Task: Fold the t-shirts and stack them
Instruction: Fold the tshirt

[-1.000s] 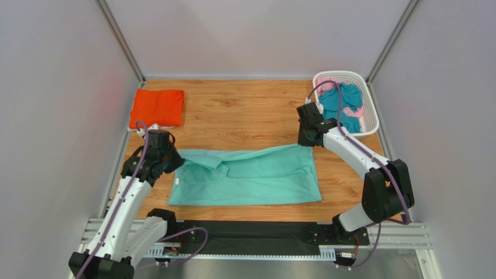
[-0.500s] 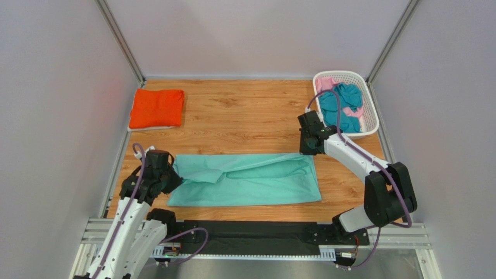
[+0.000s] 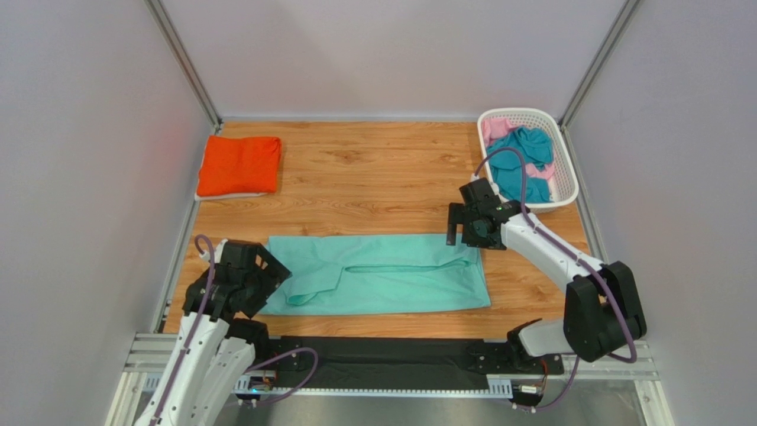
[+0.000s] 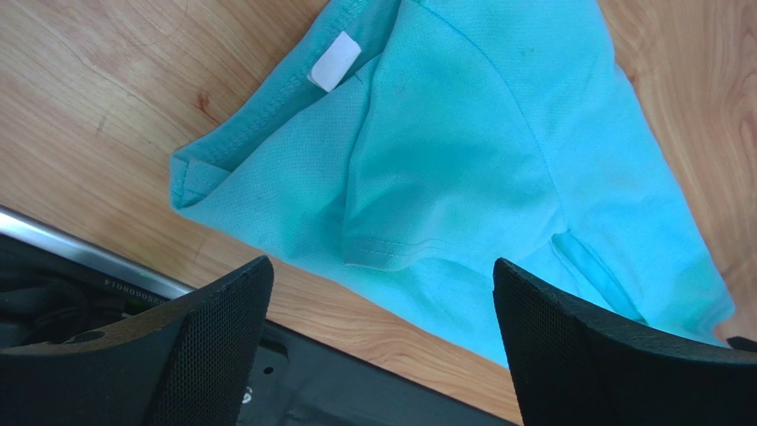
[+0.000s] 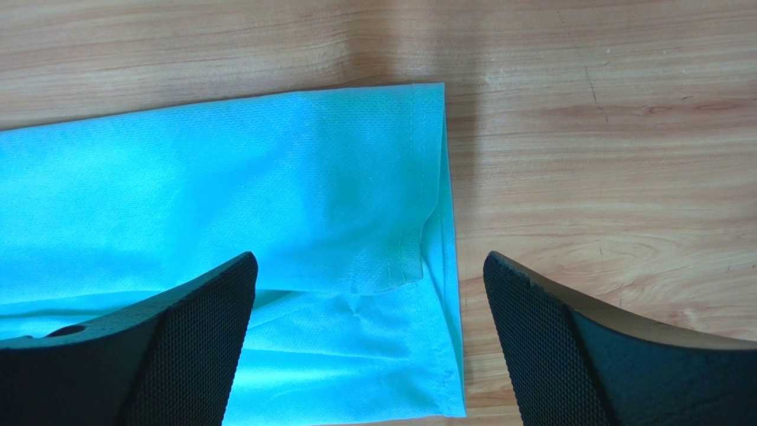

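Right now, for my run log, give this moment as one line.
left gripper open | right gripper open | mint t-shirt folded lengthwise, unheld | orange t-shirt folded, far-left corner

My left arm [image 3: 194, 342] and right arm [image 3: 542, 244] are white tubes with black joints, a purple cable [image 3: 503, 150] trailing along each. My left pincer [image 4: 382, 271] has broad black fingers [image 4: 200, 346] (finely dimpled).

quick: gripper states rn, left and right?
Left gripper: open, holding nothing, over the collar end of the mint-green t-shirt.
Right gripper: open, holding nothing, over the shirt's other end.
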Controlling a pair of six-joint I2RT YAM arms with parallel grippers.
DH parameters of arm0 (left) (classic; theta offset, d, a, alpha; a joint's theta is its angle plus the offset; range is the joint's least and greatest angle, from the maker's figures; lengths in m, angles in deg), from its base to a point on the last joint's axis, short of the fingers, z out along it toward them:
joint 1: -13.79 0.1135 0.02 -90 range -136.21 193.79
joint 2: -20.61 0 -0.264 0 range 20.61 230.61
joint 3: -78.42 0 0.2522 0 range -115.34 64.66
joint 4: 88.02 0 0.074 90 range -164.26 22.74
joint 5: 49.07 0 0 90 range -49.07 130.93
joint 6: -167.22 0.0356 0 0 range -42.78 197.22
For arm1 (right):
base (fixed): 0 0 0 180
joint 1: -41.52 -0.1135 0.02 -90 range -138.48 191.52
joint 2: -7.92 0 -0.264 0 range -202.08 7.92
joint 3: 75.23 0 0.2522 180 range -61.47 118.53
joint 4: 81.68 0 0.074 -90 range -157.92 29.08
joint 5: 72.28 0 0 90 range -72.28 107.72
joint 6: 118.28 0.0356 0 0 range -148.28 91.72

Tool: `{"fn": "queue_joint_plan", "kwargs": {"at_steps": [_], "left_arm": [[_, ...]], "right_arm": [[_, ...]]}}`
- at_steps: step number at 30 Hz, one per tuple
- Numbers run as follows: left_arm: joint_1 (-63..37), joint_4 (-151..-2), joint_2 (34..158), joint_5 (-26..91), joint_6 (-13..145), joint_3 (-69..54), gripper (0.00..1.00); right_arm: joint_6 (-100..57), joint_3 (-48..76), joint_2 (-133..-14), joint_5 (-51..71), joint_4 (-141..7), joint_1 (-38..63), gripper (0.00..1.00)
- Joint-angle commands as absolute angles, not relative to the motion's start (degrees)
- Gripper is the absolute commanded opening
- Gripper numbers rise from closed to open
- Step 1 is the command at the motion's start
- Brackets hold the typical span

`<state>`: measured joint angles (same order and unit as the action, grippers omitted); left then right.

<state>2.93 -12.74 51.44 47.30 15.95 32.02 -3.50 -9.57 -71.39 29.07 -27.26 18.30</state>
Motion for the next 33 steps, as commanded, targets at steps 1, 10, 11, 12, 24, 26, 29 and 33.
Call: {"fn": "queue_joint_plan", "kwargs": {"at_steps": [1,10,11,12,24,26,29,33], "left_arm": [[2.71,-11.15,51.63,47.87,16.57,26.88,1.0],[2.36,-26.07,65.13,37.6,22.37,23.61,1.0],[2.1,-26.97,66.91,37.15,22.29,23.7,1.0],[1.75,-28.02,68.58,37.24,22.72,23.96,1.0],[0.16,-40.77,94.68,36.71,24.57,25.46,1.0],[0.16,-41.83,100.92,36.45,24.75,24.24,1.0],[0.08,-42.09,109.44,35.83,25.89,19.06,1.0],[-0.45,-40.25,118.94,37.5,26.95,6.7,1.0]], "right_arm": [[-3.14,-6.27,-67.67,27.83,-25.38,17.88,1.0],[-5.78,-4.52,-70.2,14.21,-31.09,14.28,1.0],[-5.86,-3.99,-71.43,13.85,-31.62,13.84,1.0],[-5.86,-3.9,-72.58,14.02,-31.89,12.71,1.0],[-4.2,-11.36,-80.94,14.82,-35.75,12.08,1.0],[-3.85,-14.0,-80.76,14.03,-36.54,12.08,1.0],[-3.14,-17.76,-78.83,12.54,-37.42,11.99,1.0],[-2.0,-22.35,-74.0,10.43,-37.95,11.64,1.0]]}}
